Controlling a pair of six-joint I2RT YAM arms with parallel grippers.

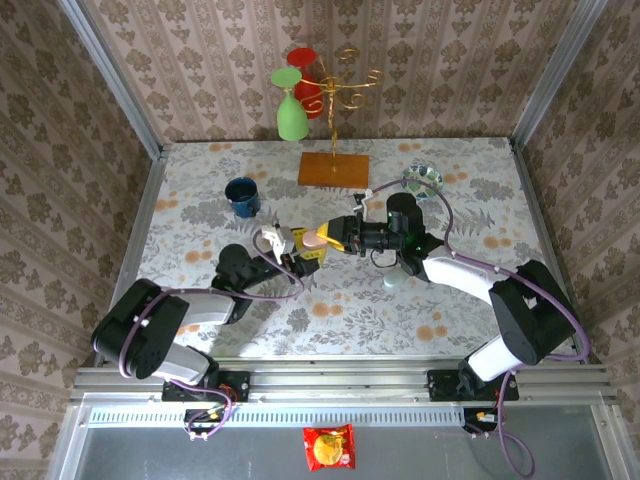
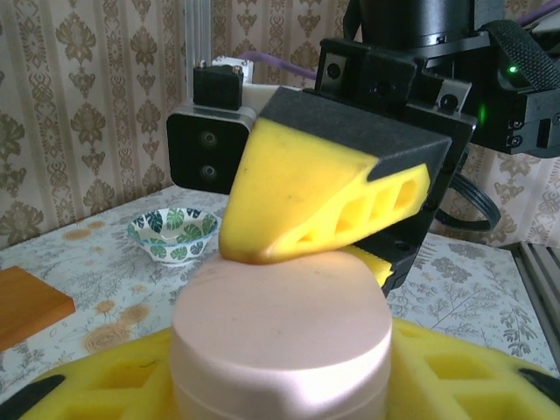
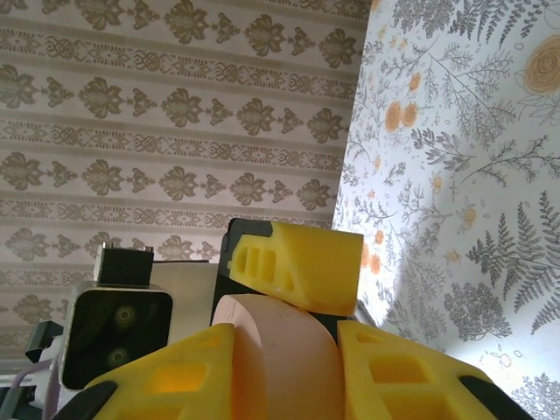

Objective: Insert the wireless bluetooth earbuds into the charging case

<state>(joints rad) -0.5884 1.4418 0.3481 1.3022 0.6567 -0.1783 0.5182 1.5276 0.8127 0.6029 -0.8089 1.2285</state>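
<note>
— Where do we find the case [image 2: 280,319]?
— Held over the desk [image 1: 400,310]: we see the left end effector [image 2: 280,385] clamped on it, the right end effector [image 3: 284,376] gripping it too.

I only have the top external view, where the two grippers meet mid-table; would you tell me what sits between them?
Observer: In the left wrist view, a pale pink case sits clamped between the left gripper's yellow fingers.
Operator: Thank you. Does the right gripper hold it too?
Observer: Yes. The right wrist view shows the same case between the right gripper's own fingers.
Operator: And is the lid open?
Observer: It looks shut. In the left wrist view the flat top is closed, with a thin seam round the side.
</note>
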